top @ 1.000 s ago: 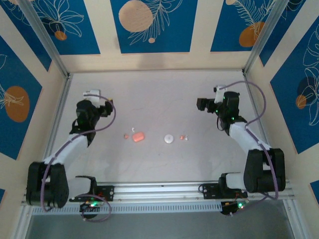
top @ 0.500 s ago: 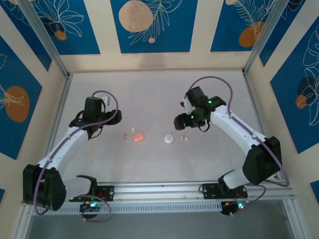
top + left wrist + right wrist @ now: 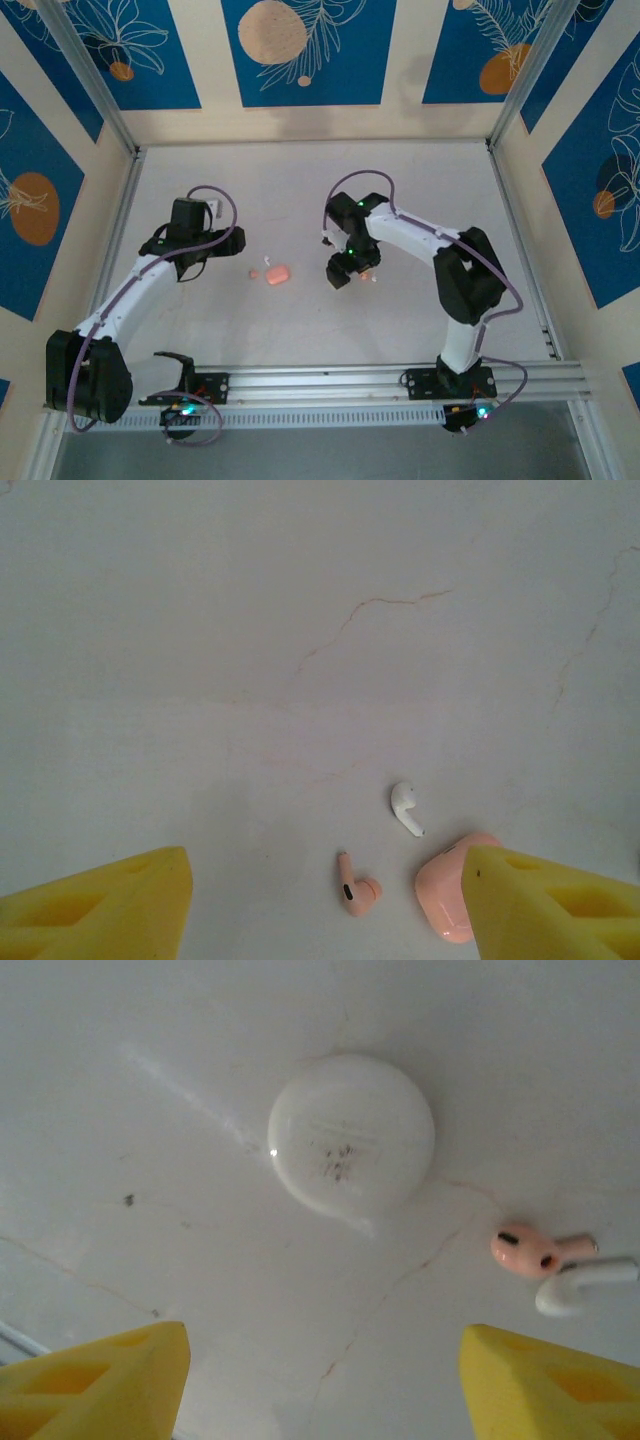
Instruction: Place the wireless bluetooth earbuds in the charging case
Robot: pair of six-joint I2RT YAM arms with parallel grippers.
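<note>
The left gripper [image 3: 326,870] hides part of the charging case [image 3: 443,900] behind 1 finger [image 3: 560,905], itself cut off at the bottom edge. From above, 2 earbuds [image 3: 367,275] just beside the right gripper [image 3: 340,272] are too small to tell apart.

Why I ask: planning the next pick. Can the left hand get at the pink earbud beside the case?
Probably yes. The left hand is open, and the pink earbud lies uncovered between its fingers. The case and a white earbud lie near but apart from it.
</note>
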